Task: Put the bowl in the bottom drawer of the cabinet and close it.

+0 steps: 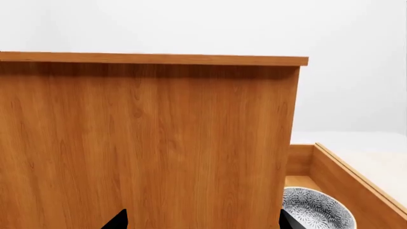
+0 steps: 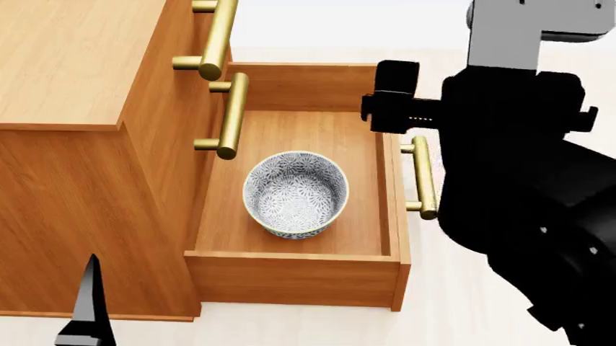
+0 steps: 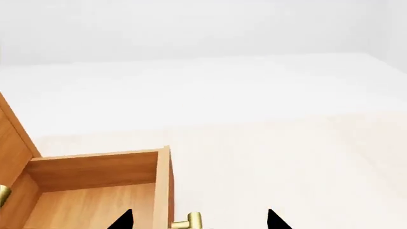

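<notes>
The bowl (image 2: 294, 193), white with a blue-grey floral pattern, stands upright in the middle of the pulled-out bottom drawer (image 2: 298, 277) of the cabinet (image 2: 77, 72). In the left wrist view the bowl (image 1: 316, 210) shows past the cabinet's side panel (image 1: 146, 143). My left gripper (image 1: 202, 222) is open, facing that side panel with nothing between its fingers; one fingertip (image 2: 89, 303) shows low in the head view. My right gripper (image 3: 198, 222) is open, its tips apart, high up and away from the drawer's brass handle (image 3: 191, 221). The right arm (image 2: 510, 166) hangs over the handle (image 2: 422, 176).
Two upper drawers are shut, their brass handles (image 2: 219, 36) (image 2: 231, 115) sticking out over the open drawer's left side. Pale floor (image 3: 286, 157) stretches beyond the drawer front to a white wall (image 3: 203, 28).
</notes>
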Tool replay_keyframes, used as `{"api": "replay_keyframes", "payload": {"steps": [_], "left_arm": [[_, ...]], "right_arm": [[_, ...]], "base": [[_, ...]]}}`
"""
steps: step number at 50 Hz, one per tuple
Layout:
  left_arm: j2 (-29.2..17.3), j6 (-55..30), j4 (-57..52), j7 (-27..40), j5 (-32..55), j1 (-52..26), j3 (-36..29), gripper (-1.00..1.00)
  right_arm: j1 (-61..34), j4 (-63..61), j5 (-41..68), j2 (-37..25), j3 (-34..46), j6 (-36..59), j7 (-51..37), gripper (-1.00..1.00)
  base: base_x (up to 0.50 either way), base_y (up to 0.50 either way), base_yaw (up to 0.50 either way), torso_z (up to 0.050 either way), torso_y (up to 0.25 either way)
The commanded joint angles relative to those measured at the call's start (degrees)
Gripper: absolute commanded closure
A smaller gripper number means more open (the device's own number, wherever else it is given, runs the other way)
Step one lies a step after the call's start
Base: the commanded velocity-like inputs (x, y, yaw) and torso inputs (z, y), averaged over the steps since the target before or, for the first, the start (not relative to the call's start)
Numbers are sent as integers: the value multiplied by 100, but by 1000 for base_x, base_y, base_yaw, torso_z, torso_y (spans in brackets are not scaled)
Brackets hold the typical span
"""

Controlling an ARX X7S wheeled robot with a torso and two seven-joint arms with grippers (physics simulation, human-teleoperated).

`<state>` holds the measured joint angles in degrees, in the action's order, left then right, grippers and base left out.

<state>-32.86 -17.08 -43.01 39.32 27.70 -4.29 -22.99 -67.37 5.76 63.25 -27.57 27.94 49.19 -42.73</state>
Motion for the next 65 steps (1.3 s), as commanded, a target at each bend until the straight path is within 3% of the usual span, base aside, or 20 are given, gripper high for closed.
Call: {"api": "replay_keyframes", "payload": {"steps": [1, 9, 12, 25, 31, 34, 65], "left_arm": [[130, 83, -194, -177, 22, 48, 131, -100], [108, 43, -252, -145, 39, 31, 136, -100], [101, 84, -225, -153, 49, 51, 160, -100], [98, 122, -212, -150, 38, 51, 156, -100], [111, 133, -192, -155, 31, 41, 134, -100], [112, 134, -189, -154, 22, 38, 124, -100], [86, 137, -204, -129, 29, 15, 102, -100]], "right_arm": [[1097, -1745, -1062, -867, 75, -846, -247, -100], [2047, -2463, -1701, -1311, 195, -1385, -579, -100], [2639, -2559, -1692, -1413, 25, -2031, -379, -100], [3620, -2850, -2870, -1704, 424, -3029, -314, -100], [4369, -2475, -2714, -1588, 120, -4493, 196, -100], [4488, -2355, -2781, -1542, 136, -4780, 380, -100], [4712, -1279, -2908, -1013, 231, -5398, 760, -100]], "base": [[0, 0, 0, 0, 0], [0, 0, 0, 0, 0], [0, 0, 0, 0, 0], [0, 0, 0, 0, 0], [0, 0, 0, 0, 0], [0, 0, 0, 0, 0], [0, 0, 0, 0, 0]]}}
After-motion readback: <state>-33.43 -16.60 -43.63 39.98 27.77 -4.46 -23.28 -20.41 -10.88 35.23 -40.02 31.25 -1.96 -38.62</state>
